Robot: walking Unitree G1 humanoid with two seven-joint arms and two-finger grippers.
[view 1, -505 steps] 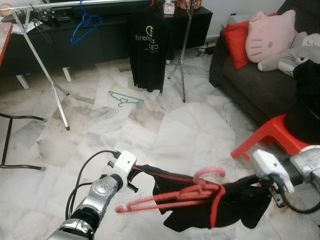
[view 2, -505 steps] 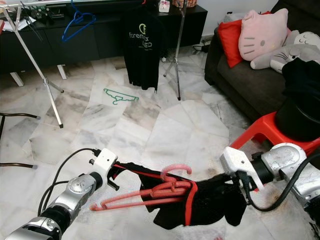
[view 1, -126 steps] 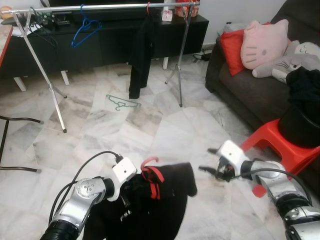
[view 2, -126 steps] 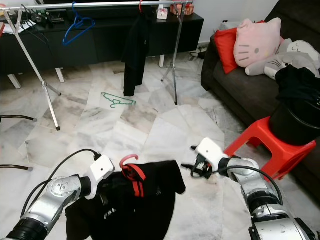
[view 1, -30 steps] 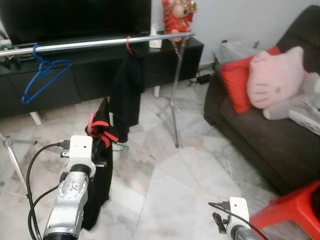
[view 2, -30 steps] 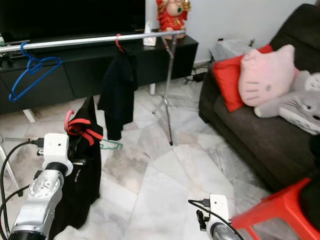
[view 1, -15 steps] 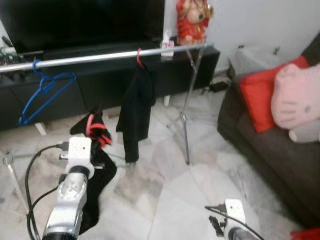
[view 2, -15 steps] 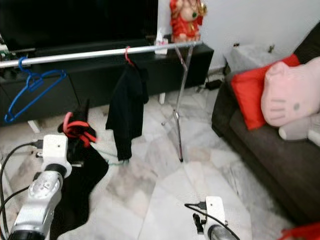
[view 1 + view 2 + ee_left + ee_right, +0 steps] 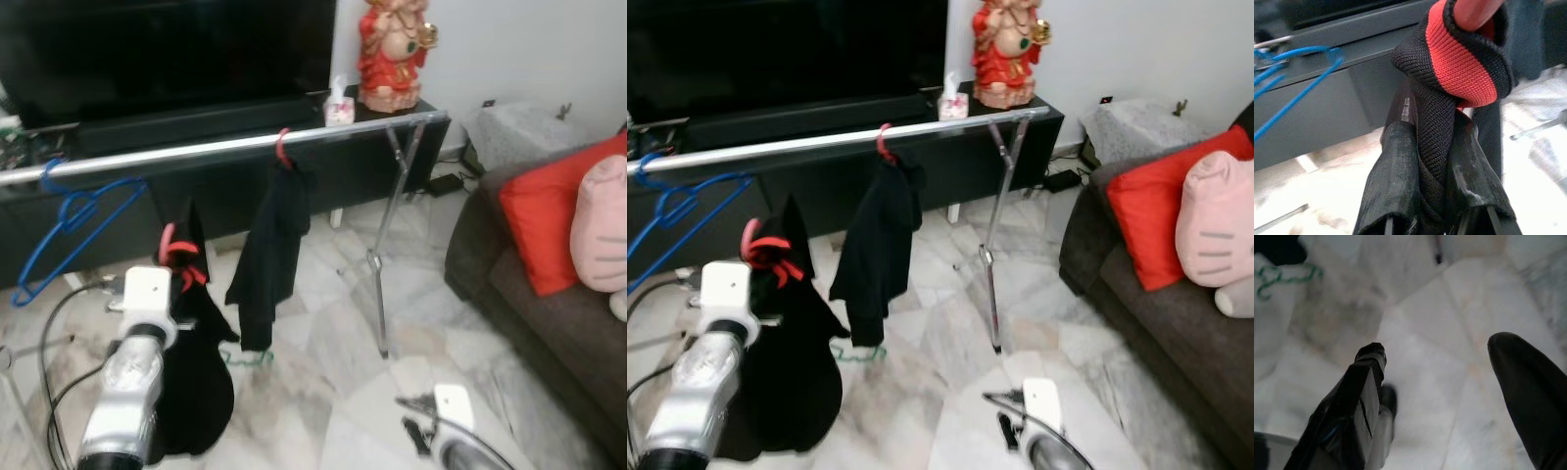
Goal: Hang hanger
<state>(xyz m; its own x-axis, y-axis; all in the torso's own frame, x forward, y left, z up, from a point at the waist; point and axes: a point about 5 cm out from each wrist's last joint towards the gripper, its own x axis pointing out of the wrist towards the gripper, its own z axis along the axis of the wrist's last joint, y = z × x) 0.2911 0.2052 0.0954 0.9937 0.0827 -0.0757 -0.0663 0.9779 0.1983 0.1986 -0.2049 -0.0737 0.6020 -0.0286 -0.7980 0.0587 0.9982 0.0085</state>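
At the far left of your view, a blue hanger (image 9: 73, 220) hung empty from the silver rail (image 9: 216, 149) of the clothes rack, in front of the dark TV cabinet (image 9: 186, 117). Just to its right, your left gripper (image 9: 1432, 215) was raised below the rail, its two black fingers (image 9: 1396, 171) pinched on the red-and-black collar of a black garment (image 9: 196, 362). That garment sat on a pink hanger (image 9: 167, 240), whose hook poked up above the collar and stood below the rail, not yet over it. The garment draped down from your grip toward the marble floor (image 9: 333, 392). Next along, a black shirt (image 9: 269, 255) hung from the rail on a red hanger (image 9: 282, 147), close beside the one you were holding. Under that shirt a green hanger (image 9: 245, 358) lay on the floor. Farther right, the rack's crossed legs (image 9: 384, 245) stood on the tiles, and a red figurine (image 9: 394, 49) and a tissue box (image 9: 339, 110) sat on the cabinet behind them. Your right gripper (image 9: 1440, 377) was well above the floor, fingers (image 9: 1369, 377) spread wide apart and holding nothing. At the far right, a red cushion (image 9: 549, 230) and a pink plush pillow (image 9: 600, 220) leaned on the dark sofa (image 9: 529, 304).
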